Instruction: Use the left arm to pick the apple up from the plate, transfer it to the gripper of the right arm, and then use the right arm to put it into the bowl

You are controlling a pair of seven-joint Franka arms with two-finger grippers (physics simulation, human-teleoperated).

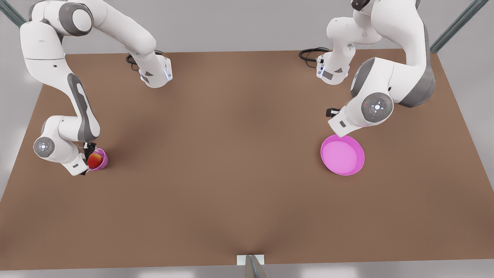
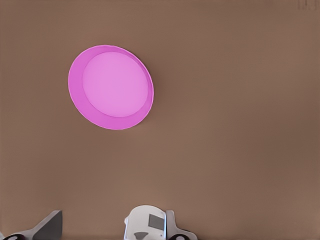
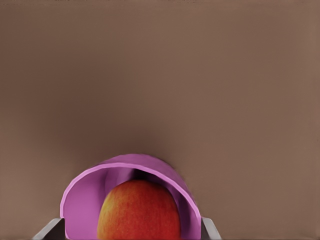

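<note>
**Apple in the bowl, release done**

While the apple point(image 1: 95, 160) sits low in the mouth of the bowl point(image 1: 103, 159) at the lower left of the front view, the right gripper point(image 1: 88, 158) is right over it, pressed close against the bowl's near rim. From the right wrist view the apple point(image 3: 139, 210) fills the lower middle of the frame, framed by the bowl point(image 3: 85, 200), with grey finger edges at either side of it; I judge the pincer to be open and clear of the apple.

At the right of the front view the plate point(image 1: 342, 154) lies bare on the brown table point(image 1: 231, 173), and the left arm waits just above its upper rim. Its wrist view looks down on the plate point(image 2: 111, 87) in the upper left; whether the left gripper point(image 1: 332, 112) is released or clenched I cannot tell.

By my reading, pick and handover are done and so is the placing step. Next calls for lifting straight away without nudging the small bowl
</note>
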